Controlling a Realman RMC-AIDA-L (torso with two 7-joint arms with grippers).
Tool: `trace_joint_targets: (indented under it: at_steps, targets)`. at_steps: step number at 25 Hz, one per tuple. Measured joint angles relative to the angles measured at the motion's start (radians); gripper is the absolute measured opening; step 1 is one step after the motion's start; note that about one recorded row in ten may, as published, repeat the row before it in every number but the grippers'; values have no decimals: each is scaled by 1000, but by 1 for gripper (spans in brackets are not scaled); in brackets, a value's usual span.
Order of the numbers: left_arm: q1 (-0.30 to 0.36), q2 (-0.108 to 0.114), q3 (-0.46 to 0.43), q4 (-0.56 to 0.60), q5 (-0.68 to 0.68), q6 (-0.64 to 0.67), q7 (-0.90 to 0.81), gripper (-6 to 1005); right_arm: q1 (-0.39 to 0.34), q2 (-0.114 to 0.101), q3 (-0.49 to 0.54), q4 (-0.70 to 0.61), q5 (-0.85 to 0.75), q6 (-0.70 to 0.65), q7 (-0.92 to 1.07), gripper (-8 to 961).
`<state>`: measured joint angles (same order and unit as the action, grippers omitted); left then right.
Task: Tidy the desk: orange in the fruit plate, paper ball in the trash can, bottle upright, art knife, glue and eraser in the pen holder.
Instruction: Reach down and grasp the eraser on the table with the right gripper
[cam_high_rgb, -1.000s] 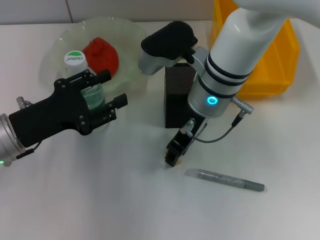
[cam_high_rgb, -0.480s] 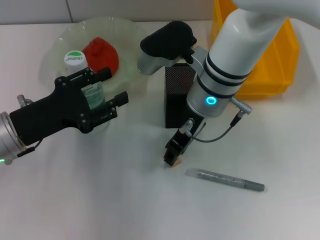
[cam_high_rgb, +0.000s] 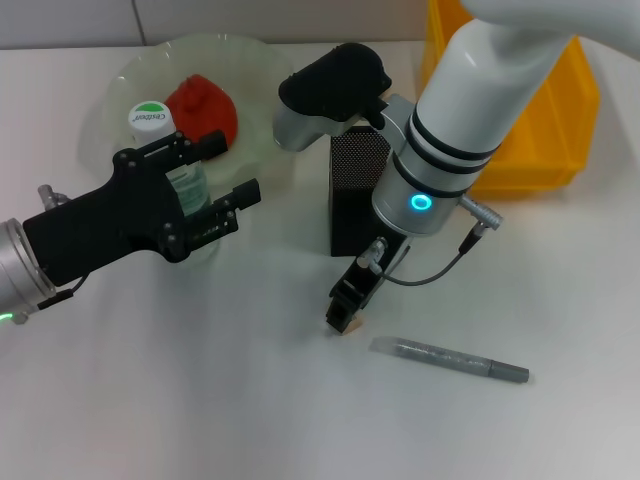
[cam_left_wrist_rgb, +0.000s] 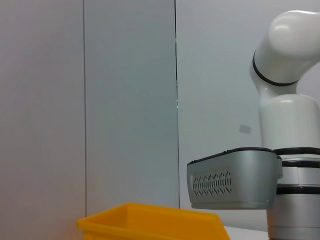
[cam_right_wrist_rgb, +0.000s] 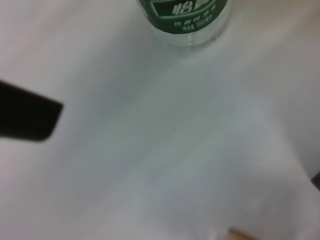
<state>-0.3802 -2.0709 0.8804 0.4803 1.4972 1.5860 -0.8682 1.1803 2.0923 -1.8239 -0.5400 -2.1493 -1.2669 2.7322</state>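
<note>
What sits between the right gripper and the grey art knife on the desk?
Nothing: in the head view, bare white desk separates the right gripper from the art knife.

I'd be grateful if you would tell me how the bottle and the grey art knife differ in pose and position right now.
The bottle stands upright; the art knife lies flat on the desk. The bottle sits below the open fingers of the left gripper, beside the fruit plate; the art knife lies alone, clear of the right gripper.

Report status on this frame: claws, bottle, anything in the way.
Left claw open above upright bottle. Right claw low on desk beside pen holder, pinching a small tan item, likely the eraser. Grey art knife lies loose nearby.
</note>
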Motion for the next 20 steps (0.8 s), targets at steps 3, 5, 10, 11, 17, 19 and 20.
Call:
trace_joint_targets:
  at_steps: [3,5,10,11,17,19,20]
  targets:
    - [-2,0,0,0,1,-1,0,647,1,0,-8,0,2,4,-1,402]
    - [-3,0,0,0,0,-1,0,647,2,0,-10,0,3,5,-1,402]
    - [-7,0,0,0,0,-3,0,647,1,0,-41,6,23,5,-1,402]
    - [-8,0,0,0,0,-3,0,647,1,0,-44,7,29,5,-1,402]
    - [-14,-1,0,-11,0,-3,0,647,1,0,-43,-3,33,5,-1,402]
    - [-15,-1,0,-14,0,-3,0,647,1,0,-44,-6,36,5,-1,402]
    - [-15,0,0,-14,0,-3,0,647,1,0,-45,-6,37,5,-1,402]
